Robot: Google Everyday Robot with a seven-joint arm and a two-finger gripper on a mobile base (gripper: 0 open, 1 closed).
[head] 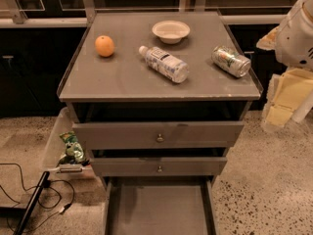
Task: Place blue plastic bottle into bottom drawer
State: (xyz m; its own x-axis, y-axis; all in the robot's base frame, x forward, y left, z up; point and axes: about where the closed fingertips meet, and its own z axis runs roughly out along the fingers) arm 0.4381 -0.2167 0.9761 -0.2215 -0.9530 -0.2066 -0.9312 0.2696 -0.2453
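On cabinet top [122, 84], blue plastic bottle [164, 63] lies sideways between orange [104, 46] and can [231, 61]; bottom drawer [159, 207] open; gripper in frame, open; arm [296, 31] far right.

We note the white arm [296, 31] coming in at the upper right edge, only partly in view. Below it hangs the gripper [279, 104], pale yellow, angled down and to the left, low against the right edge.
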